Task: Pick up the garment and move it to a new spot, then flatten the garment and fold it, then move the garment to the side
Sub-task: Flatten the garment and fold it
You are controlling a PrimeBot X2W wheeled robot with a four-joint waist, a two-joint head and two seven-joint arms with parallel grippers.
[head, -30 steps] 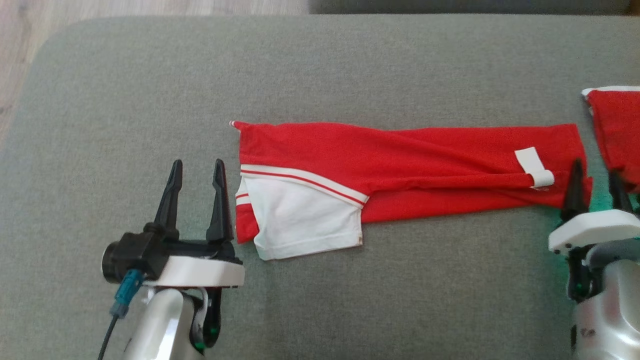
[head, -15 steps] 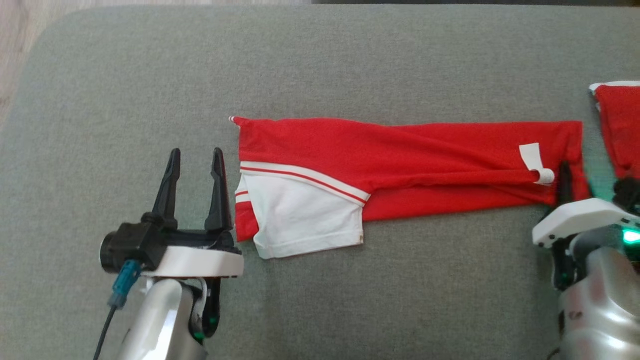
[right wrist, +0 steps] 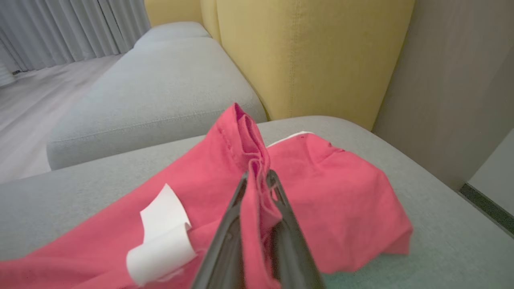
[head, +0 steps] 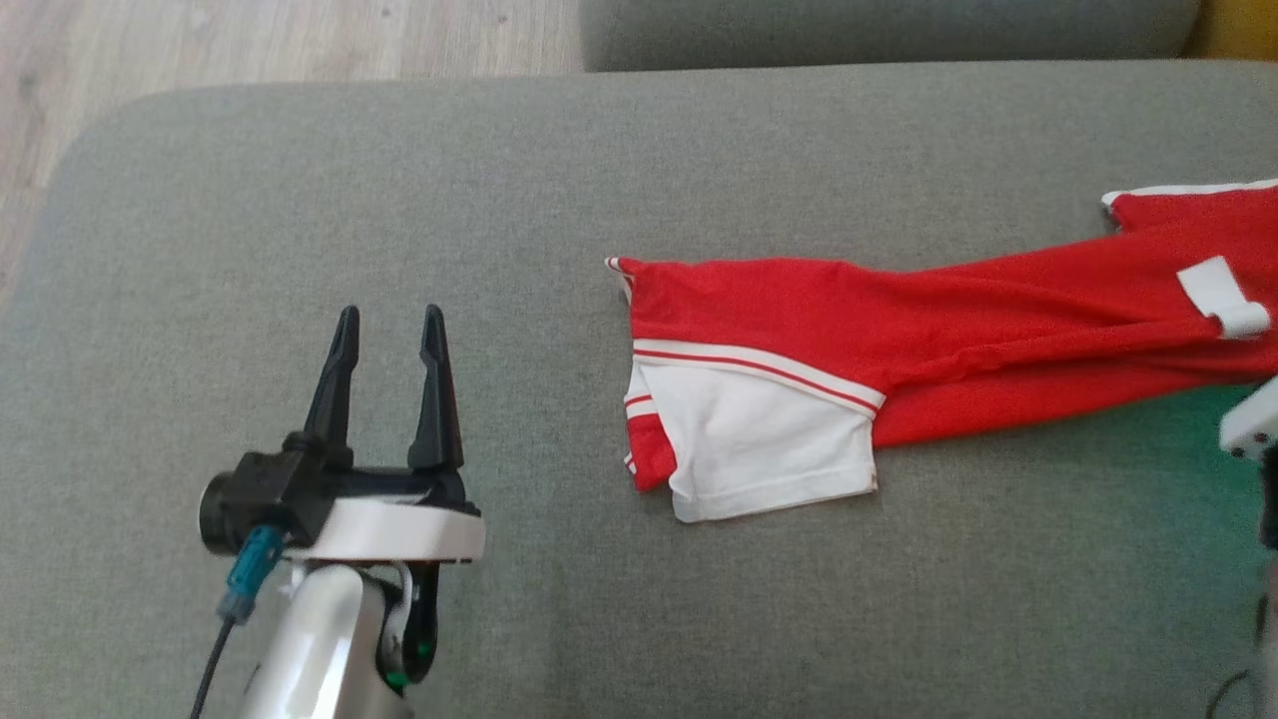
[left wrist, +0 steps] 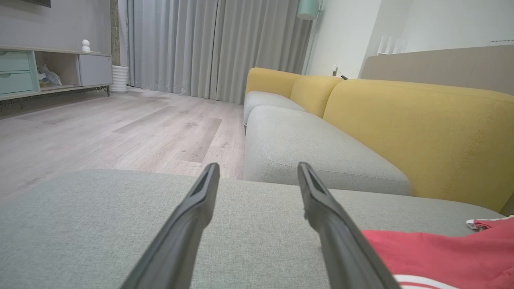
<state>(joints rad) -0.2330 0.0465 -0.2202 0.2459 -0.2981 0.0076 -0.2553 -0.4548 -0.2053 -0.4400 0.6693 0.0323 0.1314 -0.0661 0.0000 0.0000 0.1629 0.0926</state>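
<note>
Right gripper (right wrist: 258, 176) clamped on garment (right wrist: 333, 192) fold.
Left gripper (head: 389, 322) wide, holding nothing, well left of garment's white end.

Soft, even daylight lights every view; shadows are faint. In the head view a green glow tints the cushion (head: 1148, 429) at 3 o'clock. Wrist views bow toward the edges; the left gripper (left wrist: 258, 165) is soft at 6 o'clock, the garment (right wrist: 353, 200) blurred at 4 o'clock.
</note>
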